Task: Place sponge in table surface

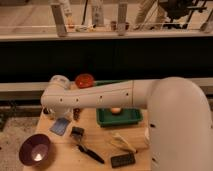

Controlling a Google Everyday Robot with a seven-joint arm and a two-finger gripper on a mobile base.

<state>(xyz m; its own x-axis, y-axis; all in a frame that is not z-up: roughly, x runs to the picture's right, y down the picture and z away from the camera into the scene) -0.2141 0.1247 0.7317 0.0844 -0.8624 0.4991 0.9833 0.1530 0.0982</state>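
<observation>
The sponge [60, 126] is a flat blue-grey pad at the left side of the wooden table [100, 137], just below the end of my white arm [95, 97]. The arm reaches from the right across the table to its left side. My gripper [67, 115] hangs under the arm's left end, directly above the sponge; dark objects on the table show at either side. Whether the sponge rests on the table or hangs from the gripper cannot be made out.
A purple bowl [35, 149] sits at the front left. A small dark block [77, 132], a black brush [92, 154], a black remote-like object [123, 160] and a yellowish item [122, 142] lie in front. A green tray [119, 116] and an orange-red bowl [84, 80] stand behind.
</observation>
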